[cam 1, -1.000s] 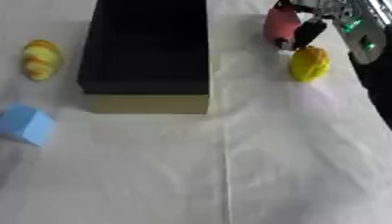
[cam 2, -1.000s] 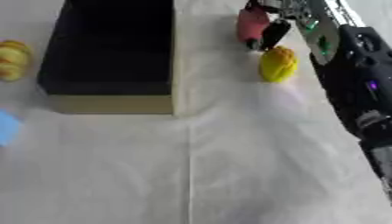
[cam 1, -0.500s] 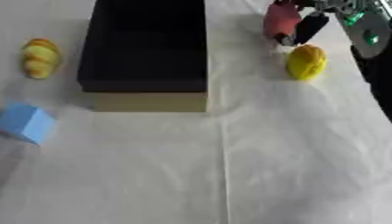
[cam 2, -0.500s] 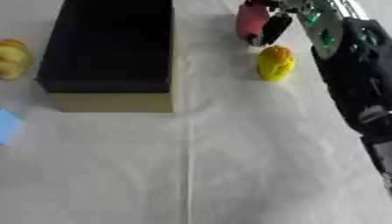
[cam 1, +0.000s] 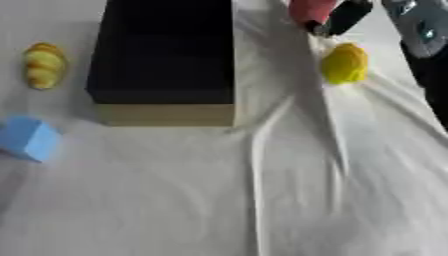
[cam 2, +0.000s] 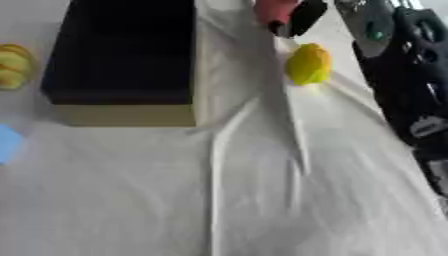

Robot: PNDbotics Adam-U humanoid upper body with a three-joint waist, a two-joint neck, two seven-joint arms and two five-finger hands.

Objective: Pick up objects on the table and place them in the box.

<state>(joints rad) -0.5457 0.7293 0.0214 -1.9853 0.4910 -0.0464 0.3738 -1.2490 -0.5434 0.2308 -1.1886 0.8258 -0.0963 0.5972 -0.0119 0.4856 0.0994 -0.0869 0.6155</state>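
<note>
- Worktop (cam 1: 262,200): white cloth, creased.
- Box (cam 1: 166,55): black, open, left of centre, long axis running away from the robot.
- Right arm (cam 2: 402,75): enters along the right edge.
- Pink object (cam 1: 308,10): far edge, right of the box; the right hand (cam 1: 346,17) touches it with dark fingers. Whether they clamp it cannot be told.
- Yellow object (cam 1: 344,62): just nearer than the hand.
- Left hand: not seen.

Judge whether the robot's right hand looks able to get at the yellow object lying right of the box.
Probably yes. The right hand is at the pink object just beyond the yellow object, and only bare tablecloth lies between them. The box sits off to the left, out of the way.
</note>
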